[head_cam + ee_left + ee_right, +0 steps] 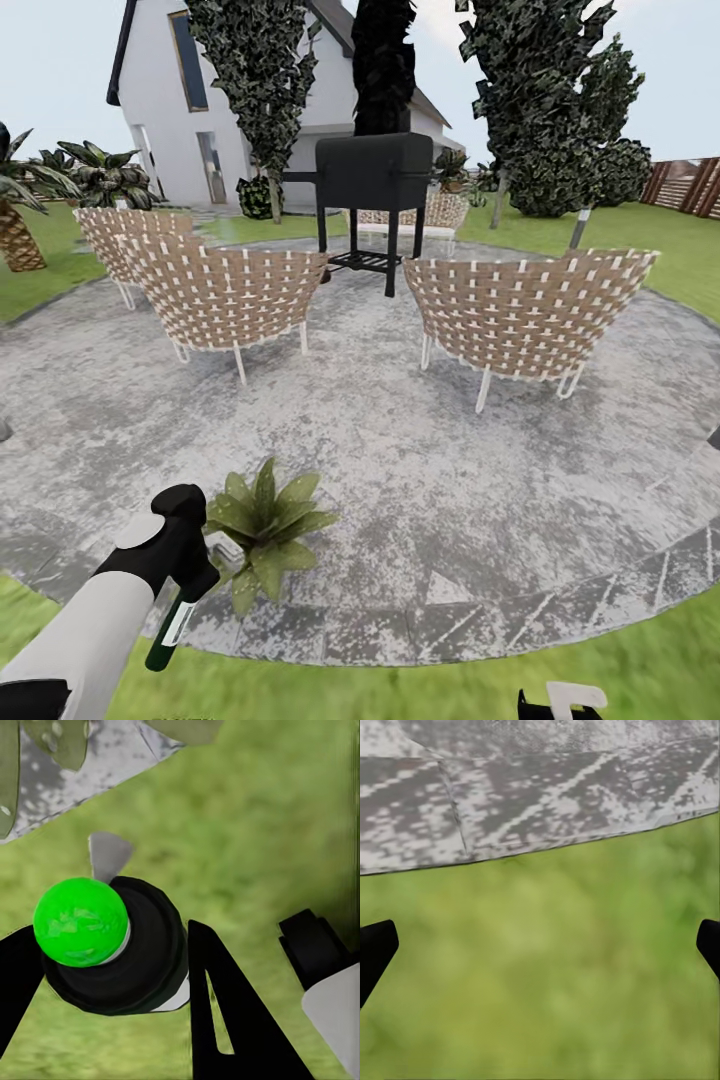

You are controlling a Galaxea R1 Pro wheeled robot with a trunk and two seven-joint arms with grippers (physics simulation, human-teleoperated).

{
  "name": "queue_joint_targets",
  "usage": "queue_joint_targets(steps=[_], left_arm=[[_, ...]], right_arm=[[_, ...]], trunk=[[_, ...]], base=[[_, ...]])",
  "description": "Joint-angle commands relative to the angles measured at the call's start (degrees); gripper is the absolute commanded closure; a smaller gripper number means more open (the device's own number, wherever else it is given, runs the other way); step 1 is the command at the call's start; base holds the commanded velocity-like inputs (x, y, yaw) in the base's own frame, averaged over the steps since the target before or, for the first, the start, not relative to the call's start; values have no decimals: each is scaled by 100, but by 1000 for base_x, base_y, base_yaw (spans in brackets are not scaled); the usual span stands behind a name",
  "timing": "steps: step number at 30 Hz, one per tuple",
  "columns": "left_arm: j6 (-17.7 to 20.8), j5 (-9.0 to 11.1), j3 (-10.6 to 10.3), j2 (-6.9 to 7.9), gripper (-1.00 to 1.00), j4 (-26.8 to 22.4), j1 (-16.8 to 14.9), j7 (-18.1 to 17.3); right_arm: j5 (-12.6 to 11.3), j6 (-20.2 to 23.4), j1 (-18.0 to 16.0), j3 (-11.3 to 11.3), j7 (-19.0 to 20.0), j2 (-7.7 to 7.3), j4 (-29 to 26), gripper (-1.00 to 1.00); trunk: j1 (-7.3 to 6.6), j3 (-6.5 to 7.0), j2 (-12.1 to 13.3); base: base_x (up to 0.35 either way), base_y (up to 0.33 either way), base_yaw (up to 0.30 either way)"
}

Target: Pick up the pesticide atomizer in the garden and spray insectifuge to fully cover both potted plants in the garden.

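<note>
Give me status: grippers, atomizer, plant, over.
Left gripper shut on pesticide atomizer, bottle hanging down beside the potted plant at patio edge. Right gripper open over grass. Nothing between sprayer and plant.

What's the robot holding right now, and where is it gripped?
The left gripper holds the pesticide atomizer near its top; the right gripper is open, holding nothing.

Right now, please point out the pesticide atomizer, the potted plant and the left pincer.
pesticide atomizer point(172, 625), head view, white label on its body.
potted plant point(265, 525), head view, middle of the leaves.
left pincer point(112, 975), left wrist view, between the fingertips.
</note>
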Motion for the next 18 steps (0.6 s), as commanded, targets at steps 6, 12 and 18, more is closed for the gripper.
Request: queue_joint_targets(steps=[6, 12, 18], left_arm=[[62, -50, 4, -3, 100, 1, -4, -65], [62, -50, 141, 11, 100, 3, -4, -61], [53, -106, 270, 40, 100, 28, 2, 77]], right_arm=[[61, -17, -4, -44, -27, -2, 11, -100], [61, -17, -4, -40, -27, -1, 11, -100], [61, -17, -4, -37, -27, -1, 11, -100]], trunk=[[0, -5, -2], [0, -5, -2], [0, -5, -2]], base=[[-11, -301, 98], [-249, -197, 2], [-106, -74, 0]])
